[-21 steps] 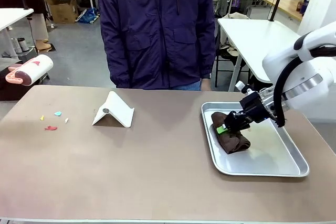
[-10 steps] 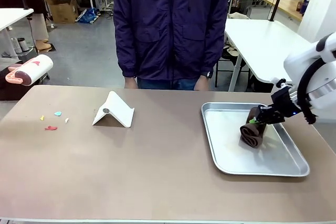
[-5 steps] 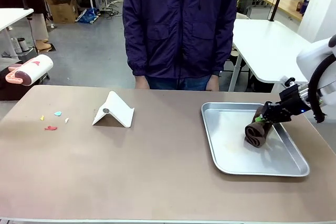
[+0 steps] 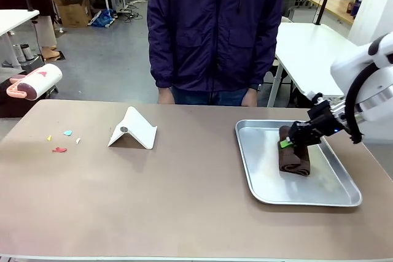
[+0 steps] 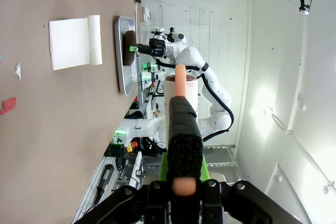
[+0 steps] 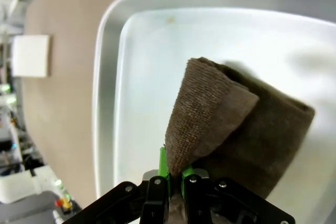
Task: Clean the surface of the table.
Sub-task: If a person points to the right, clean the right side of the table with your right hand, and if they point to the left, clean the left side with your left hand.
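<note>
- r gripper (image 4: 288,142) clamped on brown cloth (image 4: 295,159), in tray (image 4: 261,179) at table's (image 4: 184,200) 3 o'clock.
- l gripper (image 5: 182,174) clamped on lint roller (image 4: 35,81), by table's 10 o'clock corner.
- scraps (image 4: 61,140) at table's 9 o'clock, well apart from cloth.

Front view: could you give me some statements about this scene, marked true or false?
1. The right gripper pinches the cloth. True.
2. The cloth lies on the bare table. False: it is in the tray.
3. Coloured scraps lie on the table. True.
4. The white stand sits in the tray. False: it stands on the table, apart from it.
5. The left gripper is empty. False: it grips a roller.
</note>
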`<state>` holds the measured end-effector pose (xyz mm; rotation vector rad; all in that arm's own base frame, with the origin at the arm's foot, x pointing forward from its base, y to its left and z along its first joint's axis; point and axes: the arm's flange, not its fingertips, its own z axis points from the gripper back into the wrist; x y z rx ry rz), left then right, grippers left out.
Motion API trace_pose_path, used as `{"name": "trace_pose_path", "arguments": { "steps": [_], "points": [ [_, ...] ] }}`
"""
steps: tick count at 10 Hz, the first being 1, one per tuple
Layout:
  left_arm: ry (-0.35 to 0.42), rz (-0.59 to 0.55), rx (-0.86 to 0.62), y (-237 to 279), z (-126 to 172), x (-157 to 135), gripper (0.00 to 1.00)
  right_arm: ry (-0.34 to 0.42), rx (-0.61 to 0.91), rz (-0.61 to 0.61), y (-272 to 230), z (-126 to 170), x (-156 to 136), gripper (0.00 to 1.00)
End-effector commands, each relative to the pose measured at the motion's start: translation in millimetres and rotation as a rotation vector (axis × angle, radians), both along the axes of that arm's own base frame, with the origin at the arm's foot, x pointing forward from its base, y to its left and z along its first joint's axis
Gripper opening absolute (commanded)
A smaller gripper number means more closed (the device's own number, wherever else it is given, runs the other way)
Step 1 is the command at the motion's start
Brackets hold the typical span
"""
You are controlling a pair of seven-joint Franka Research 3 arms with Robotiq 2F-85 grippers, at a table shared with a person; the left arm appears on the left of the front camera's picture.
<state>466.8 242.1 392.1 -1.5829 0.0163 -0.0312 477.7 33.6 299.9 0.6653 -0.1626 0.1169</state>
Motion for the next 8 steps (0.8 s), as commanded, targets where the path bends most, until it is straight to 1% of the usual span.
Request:
{"name": "trace_pose_path", "arguments": {
  "steps": [1,3,5,6,8],
  "points": [
    [-0.009,-0.005,-0.008,0,4,-5,0.22,-0.012,0.076,0.113,17,8,-6,0.10],
    [-0.009,-0.005,-0.008,0,4,-5,0.22,-0.031,0.151,0.161,20,21,-20,0.10],
    [-0.009,-0.005,-0.008,0,4,-5,0.22,-0.109,0.274,0.191,0,47,-35,0.10],
    [-0.009,-0.005,-0.008,0,4,-5,0.22,-0.129,0.362,0.236,-15,62,-42,0.10],
    [-0.009,-0.005,-0.008,0,4,-5,0.22,-0.164,0.638,0.319,-54,92,-57,0.10]
  ]
}}
